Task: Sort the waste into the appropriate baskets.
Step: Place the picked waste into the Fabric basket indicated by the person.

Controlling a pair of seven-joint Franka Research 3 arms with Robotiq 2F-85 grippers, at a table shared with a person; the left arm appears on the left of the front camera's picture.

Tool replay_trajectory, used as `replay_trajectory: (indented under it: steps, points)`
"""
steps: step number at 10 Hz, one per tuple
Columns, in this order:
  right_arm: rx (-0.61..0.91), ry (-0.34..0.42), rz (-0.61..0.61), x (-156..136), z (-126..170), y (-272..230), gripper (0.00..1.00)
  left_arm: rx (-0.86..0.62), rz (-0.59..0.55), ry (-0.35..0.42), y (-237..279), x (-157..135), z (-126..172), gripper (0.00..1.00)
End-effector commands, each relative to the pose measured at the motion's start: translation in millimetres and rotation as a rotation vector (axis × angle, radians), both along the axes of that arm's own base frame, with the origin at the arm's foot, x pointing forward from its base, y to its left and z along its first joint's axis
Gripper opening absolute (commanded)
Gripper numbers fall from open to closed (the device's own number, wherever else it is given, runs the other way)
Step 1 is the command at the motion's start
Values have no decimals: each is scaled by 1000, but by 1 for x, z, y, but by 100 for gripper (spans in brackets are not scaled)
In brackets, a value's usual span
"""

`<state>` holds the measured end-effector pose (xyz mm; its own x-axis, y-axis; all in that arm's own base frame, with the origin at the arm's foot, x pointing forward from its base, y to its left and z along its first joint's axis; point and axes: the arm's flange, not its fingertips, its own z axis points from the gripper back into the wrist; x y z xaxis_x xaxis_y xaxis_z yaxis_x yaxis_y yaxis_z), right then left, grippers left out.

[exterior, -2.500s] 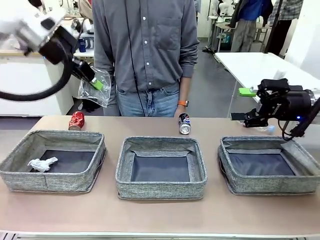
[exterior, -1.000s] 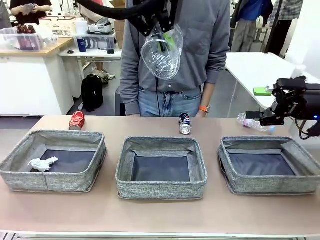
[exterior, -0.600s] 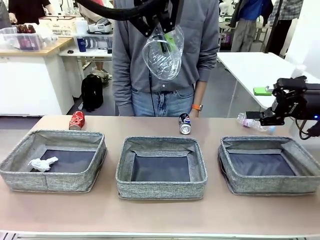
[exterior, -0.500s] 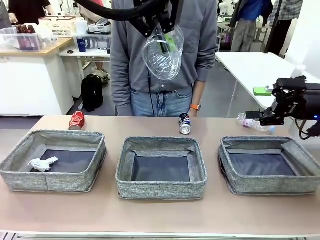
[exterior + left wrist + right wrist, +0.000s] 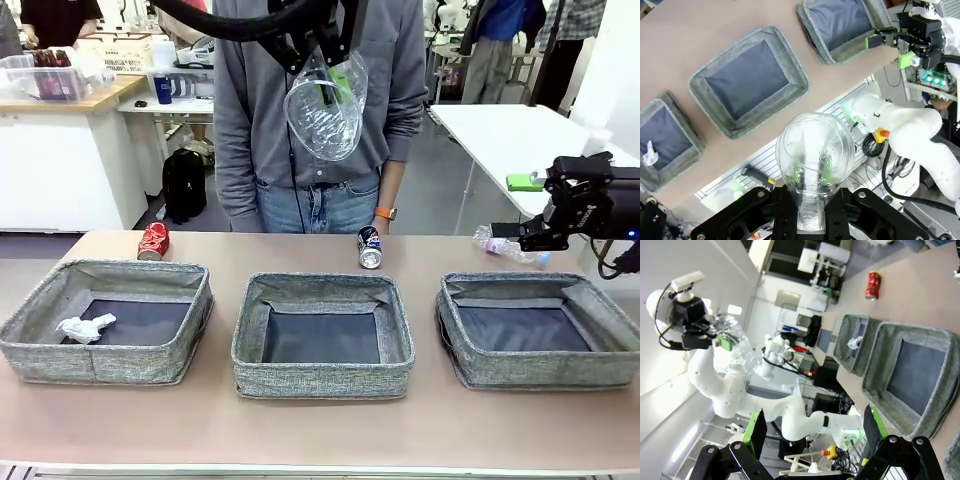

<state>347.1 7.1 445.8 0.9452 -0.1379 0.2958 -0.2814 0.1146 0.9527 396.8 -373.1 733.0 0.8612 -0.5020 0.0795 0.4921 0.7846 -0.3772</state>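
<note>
Front view: the clear cup [image 5: 325, 105] hangs high above the middle basket [image 5: 322, 385]. The left fingers [image 5: 340, 85] pinch its rim. It looks thin, light and easy to squash, so a soft hold at the rim is best.

Left wrist view: the cup is round and see-through.

Right wrist view: the right fingers [image 5: 758, 432] are spread wide, holding nothing.

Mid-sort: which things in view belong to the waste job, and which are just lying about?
Job: clear plastic cup in the left gripper; red soda can; dark blue soda can; clear bottle; paper wad in the left basket; middle basket; right basket.
Lying about: black backpack; clear storage bin on the counter.
</note>
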Motion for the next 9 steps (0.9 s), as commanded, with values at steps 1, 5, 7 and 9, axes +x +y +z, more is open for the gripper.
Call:
replay_trajectory:
  steps: [1, 5, 7, 9]
  points:
    - [17, 0, 0, 1, 2, 2, 100, -3, -6, -10, 3, -2, 1, 13]
    - [17, 0, 0, 1, 2, 2, 100, -3, -6, -10, 3, -2, 1, 13]
    - [17, 0, 0, 1, 2, 2, 100, -3, -6, -10, 3, -2, 1, 13]
    - [17, 0, 0, 1, 2, 2, 100, -3, -6, -10, 3, -2, 1, 13]
